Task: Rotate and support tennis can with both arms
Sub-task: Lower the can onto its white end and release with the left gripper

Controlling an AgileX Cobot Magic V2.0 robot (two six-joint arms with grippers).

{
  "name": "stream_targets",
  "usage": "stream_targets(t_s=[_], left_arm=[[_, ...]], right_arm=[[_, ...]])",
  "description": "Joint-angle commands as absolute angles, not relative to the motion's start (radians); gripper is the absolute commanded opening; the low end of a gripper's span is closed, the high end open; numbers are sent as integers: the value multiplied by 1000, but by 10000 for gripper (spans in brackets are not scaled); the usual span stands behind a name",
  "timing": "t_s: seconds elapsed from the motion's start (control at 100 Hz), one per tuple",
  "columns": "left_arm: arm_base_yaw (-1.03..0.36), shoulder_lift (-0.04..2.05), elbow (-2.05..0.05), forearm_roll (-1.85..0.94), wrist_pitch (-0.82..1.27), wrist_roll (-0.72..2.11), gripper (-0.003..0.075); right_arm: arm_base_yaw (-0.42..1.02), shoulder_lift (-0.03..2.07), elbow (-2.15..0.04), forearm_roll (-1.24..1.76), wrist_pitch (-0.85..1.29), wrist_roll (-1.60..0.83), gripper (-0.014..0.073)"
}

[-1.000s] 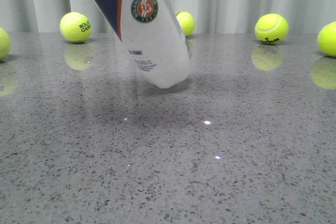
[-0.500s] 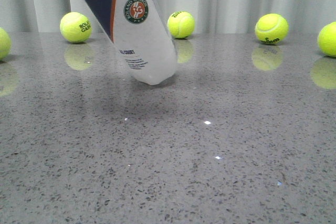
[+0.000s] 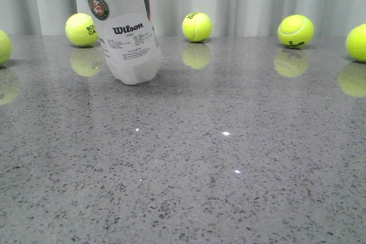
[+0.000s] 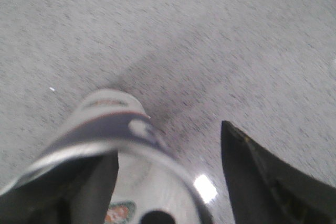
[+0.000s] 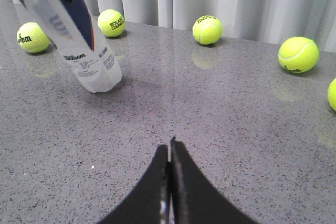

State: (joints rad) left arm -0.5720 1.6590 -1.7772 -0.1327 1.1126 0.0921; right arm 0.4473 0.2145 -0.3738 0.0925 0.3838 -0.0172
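Observation:
The tennis can [image 3: 127, 30] stands almost upright at the back left, leaning a little, with its base on the grey table [image 3: 229, 187]; its top is cut off by the front view. Its Wilson print and round emblem face the camera. In the left wrist view my left gripper [image 4: 168, 140] is open over the can's [image 4: 113, 124] mouth: one finger [image 4: 97, 184] sits at the rim, and the other stands apart with table showing between. My right gripper [image 5: 169, 148] is shut on nothing, over bare table well away from the can [image 5: 86, 51].
Several yellow-green tennis balls lie along the back by the curtain: one [image 3: 83, 29] just behind the can, others at the middle [image 3: 197, 26] and right [image 3: 295, 31], and one at each side edge [image 3: 357, 42].
The can swung from a strong tilt to nearly upright, shifted left, and turned so its Wilson print faces the camera.

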Motion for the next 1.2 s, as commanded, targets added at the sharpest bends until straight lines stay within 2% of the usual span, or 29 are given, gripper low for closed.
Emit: stream_targets(t_s=[0.0,0.17,0.74,0.86,0.93,1.04,1.19], left_arm=[[-551,1654,-1857,-149,1040,93,423],[-547,1700,-1919,-136,1011,93,423],[-586,1668,-1918,-120,826,100,410],[-618,1623,-1918,-70,796,100,317],[-638,1587,-1902,-67,766,100,205],[-671,1511,-1823,-67,687,100,-15],[-688,1395,-1654,-74,583,100,-18]], right_arm=[[440,223,-398,85,313,-24,-60],[440,223,-398,85,313,-24,-60],[440,223,-398,85,313,-24,-60],[440,223,-398,85,313,-24,-60],[440,223,-398,85,313,-24,-60],[440,223,-398,85,313,-24,-60],[440,223,-398,85,313,-24,-60]])
